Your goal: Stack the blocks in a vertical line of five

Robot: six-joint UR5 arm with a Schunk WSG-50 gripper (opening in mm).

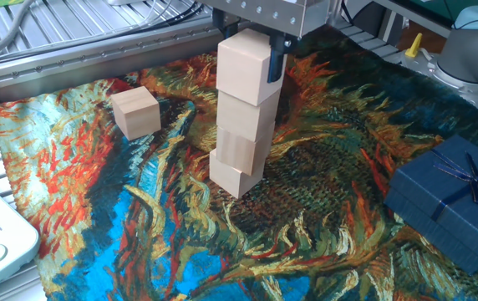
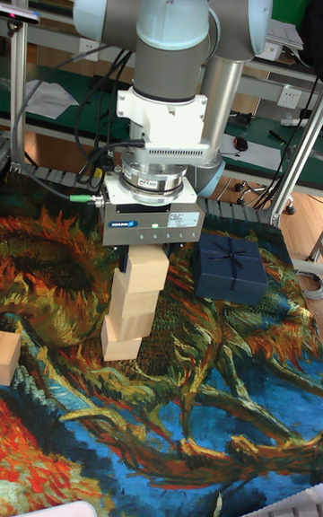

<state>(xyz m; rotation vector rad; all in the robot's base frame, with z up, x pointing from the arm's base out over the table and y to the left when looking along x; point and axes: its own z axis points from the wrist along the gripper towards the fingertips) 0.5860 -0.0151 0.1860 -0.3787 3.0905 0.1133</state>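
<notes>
Four blocks are stacked so far, and the gripper (image 1: 254, 46) is clamped on the top block (image 1: 244, 68) of that stack (image 1: 241, 138). The fifth block (image 1: 135, 112) sits well off alone on the colourful cloth (image 1: 322, 226), gift box (image 1: 448, 201) across from it.

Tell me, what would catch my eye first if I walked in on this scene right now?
Probably the leaning tower of four wooden blocks in the middle of the bright painted cloth, with the robot's gripper closed on the top block. A fifth block sits alone to the left in the fixed view, and a dark blue gift box rests at the right edge.
</notes>
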